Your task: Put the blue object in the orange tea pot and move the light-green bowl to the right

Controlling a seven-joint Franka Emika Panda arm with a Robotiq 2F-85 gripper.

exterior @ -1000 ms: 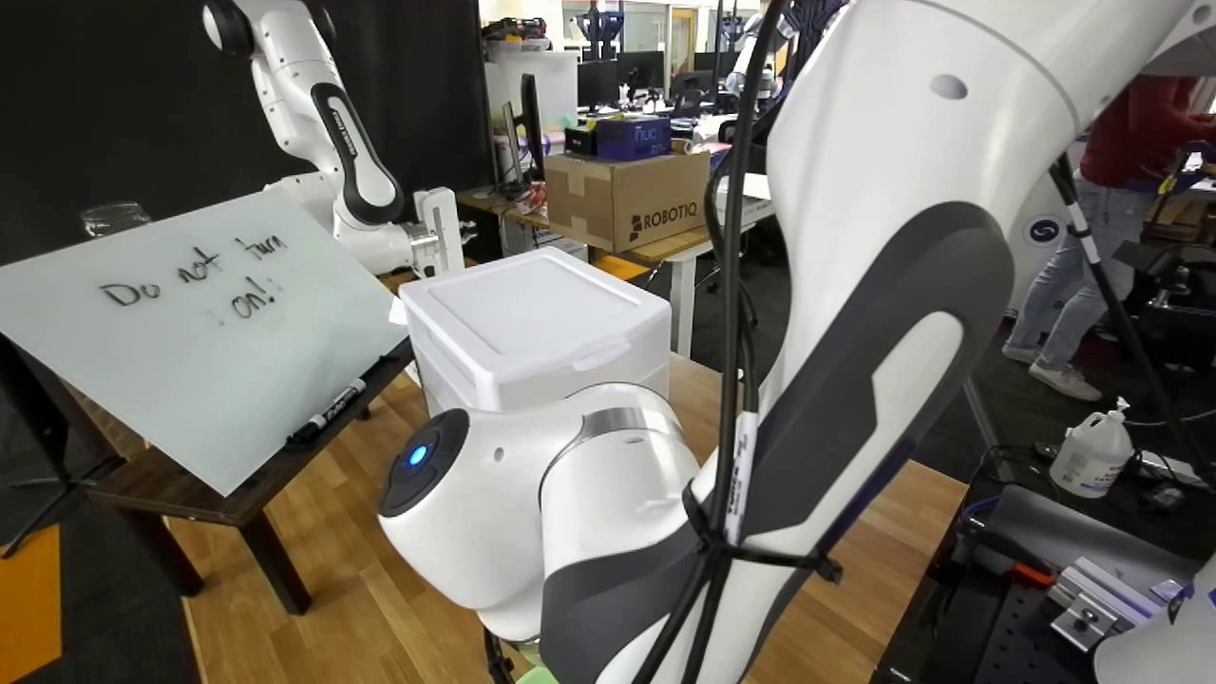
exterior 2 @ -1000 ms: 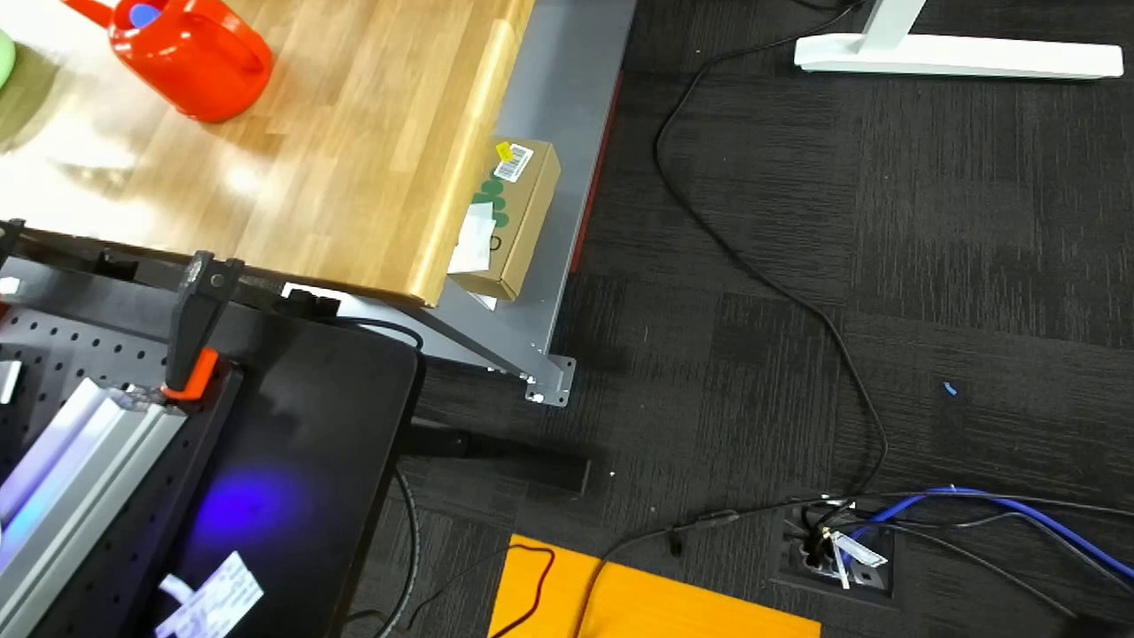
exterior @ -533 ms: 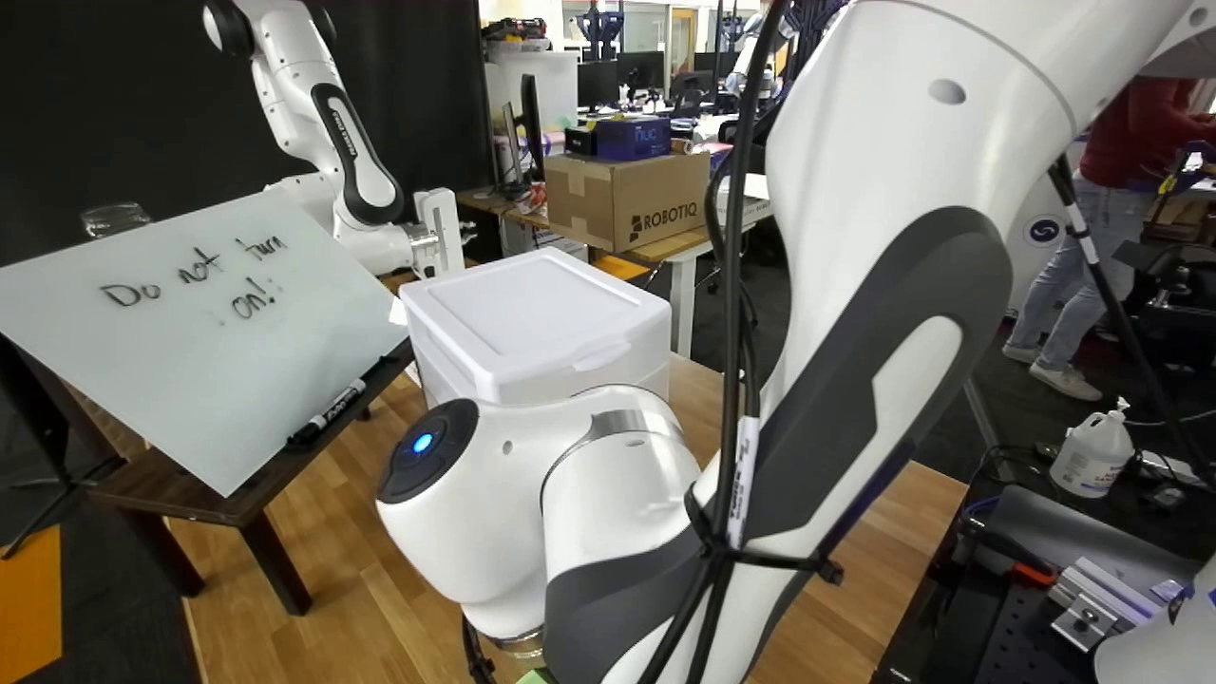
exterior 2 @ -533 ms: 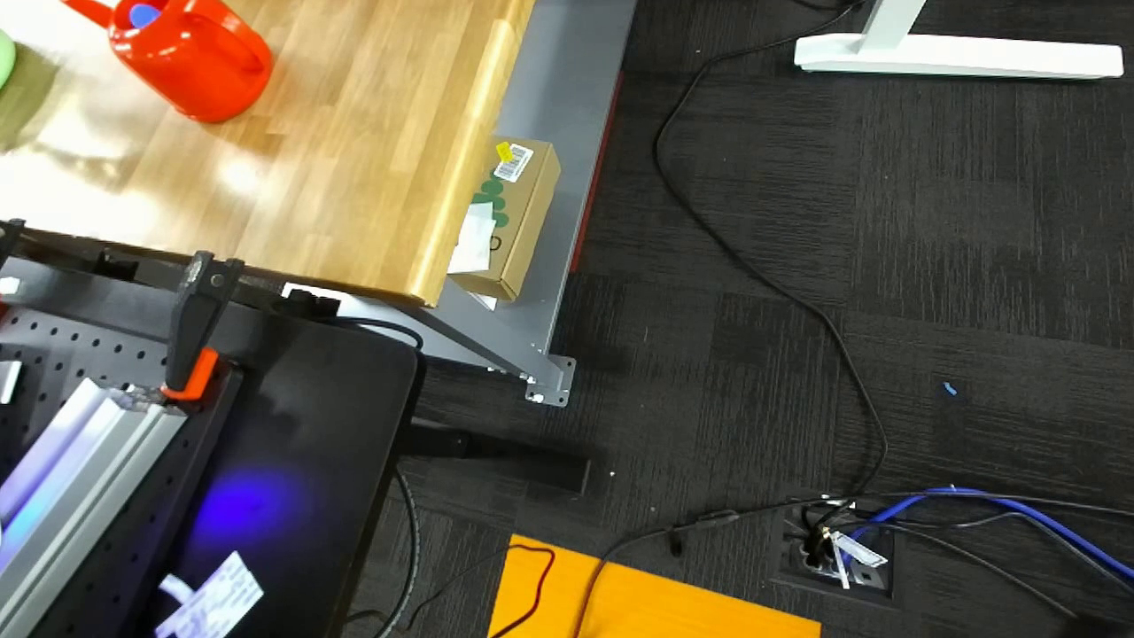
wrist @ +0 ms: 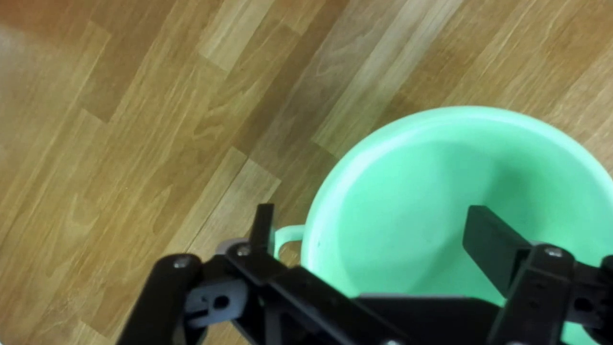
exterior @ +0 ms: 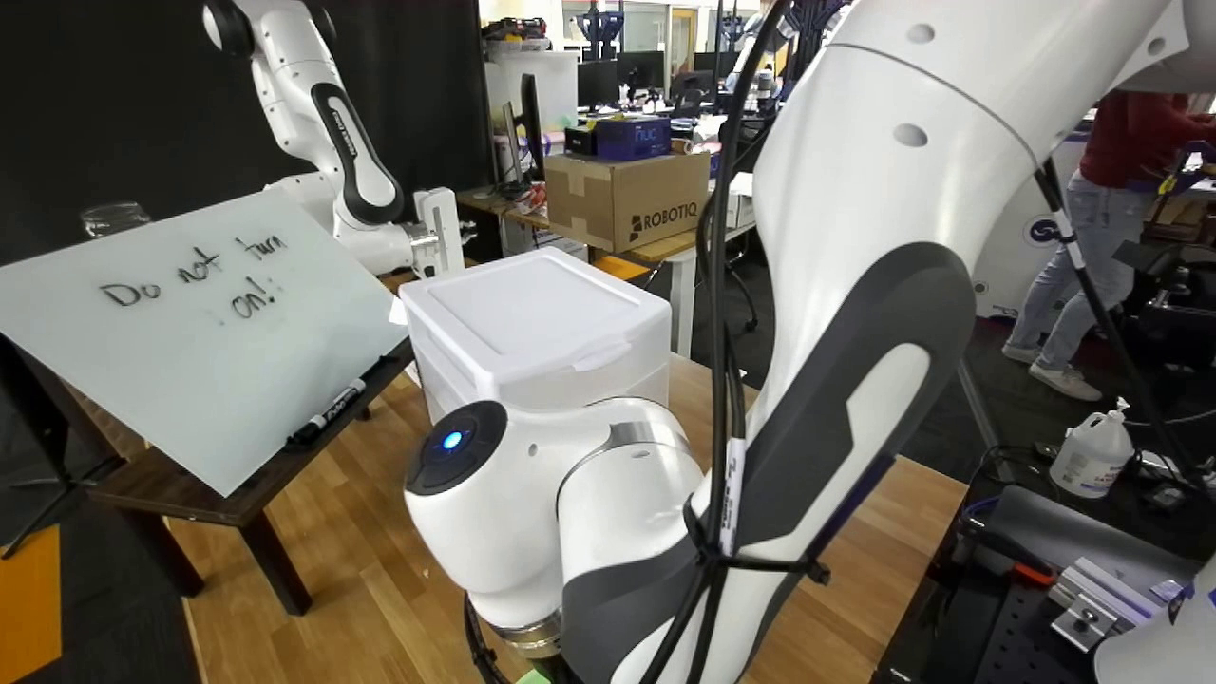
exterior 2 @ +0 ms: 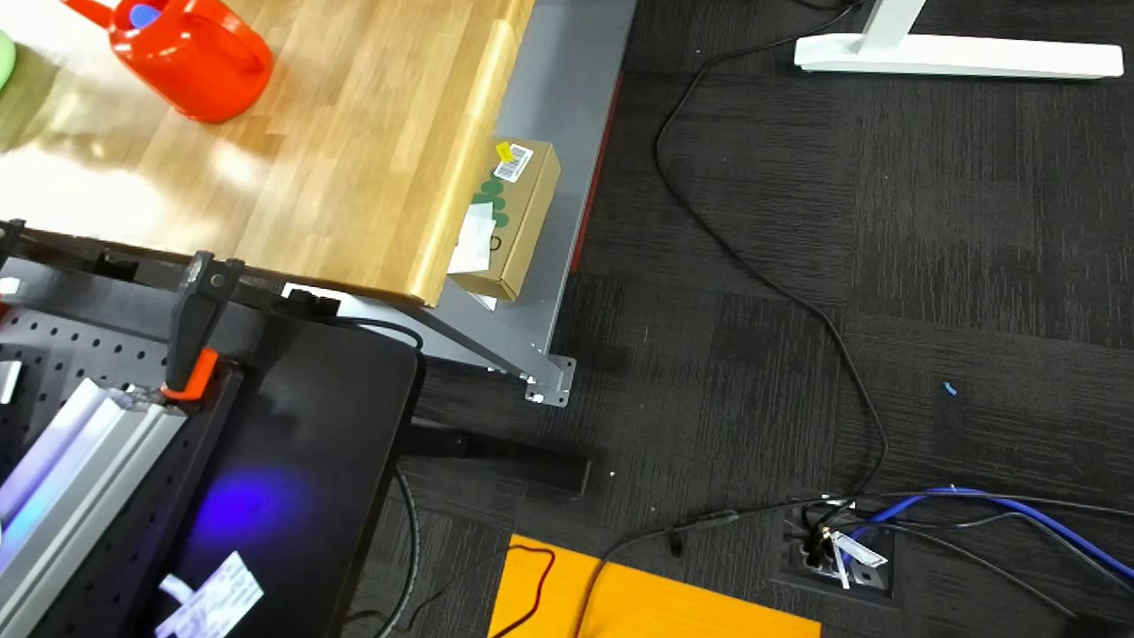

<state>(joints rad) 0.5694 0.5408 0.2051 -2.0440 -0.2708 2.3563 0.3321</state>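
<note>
The light-green bowl (wrist: 402, 191) lies on the wooden table, with a small loop handle on its left in the wrist view. My gripper (wrist: 371, 211) is above it with jaws wide apart. One finger (wrist: 262, 225) appears beside the loop handle, outside the rim; the other finger (wrist: 493, 244) is over the bowl's inside. Nothing is held; whether a finger touches the bowl I cannot tell. The red-orange tea pot (exterior 2: 199, 66) stands on the table in an exterior view, with the blue object (exterior 2: 143, 15) at its top opening. Only a sliver of the bowl (exterior 2: 4, 58) shows there.
A white drawer unit (exterior: 541, 323) stands on the table beyond my arm. Left of it in that view, a whiteboard (exterior: 190, 342) leans on a small dark stand. A clamp (exterior 2: 199, 310) grips near the table's edge (exterior 2: 461, 177).
My arm's wrist has shifted a little to the right in an exterior view, and its upper link has come down slightly. The tea pot, blue object and bowl sliver look unmoved.
</note>
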